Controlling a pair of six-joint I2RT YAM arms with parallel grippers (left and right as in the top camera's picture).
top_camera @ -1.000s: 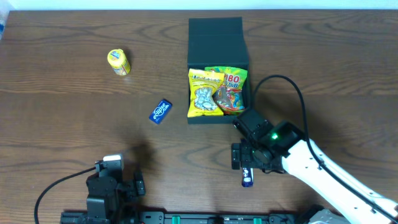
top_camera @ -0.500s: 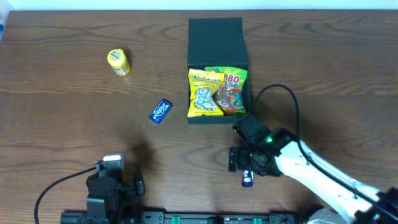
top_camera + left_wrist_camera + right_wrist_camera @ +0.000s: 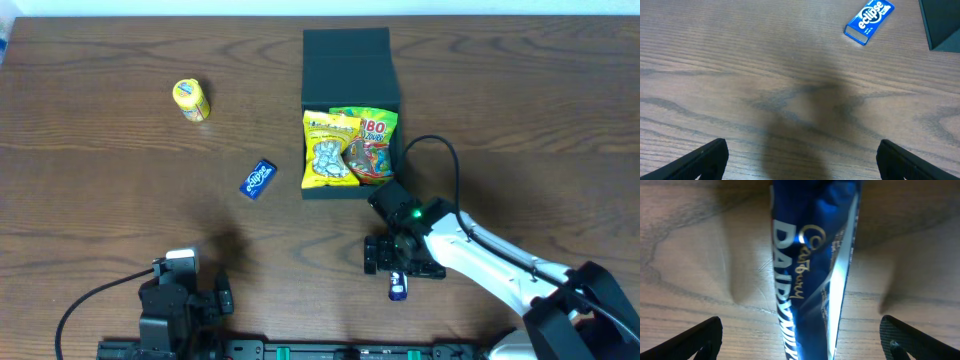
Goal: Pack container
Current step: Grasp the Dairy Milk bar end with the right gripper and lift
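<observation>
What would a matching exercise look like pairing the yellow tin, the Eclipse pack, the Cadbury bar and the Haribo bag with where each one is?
Things: 1 yellow tin; 2 Eclipse pack; 3 Cadbury bar; 4 Haribo bag.
Places: A inside the container; B between the open right fingers; C farthest left on the table; D on the table, near the container's left side.
Pairs: 1-C; 2-D; 3-B; 4-A.

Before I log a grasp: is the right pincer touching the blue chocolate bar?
Apart. Right wrist view: bare wood shows on both sides between the chocolate bar and the open right pincer.
</observation>
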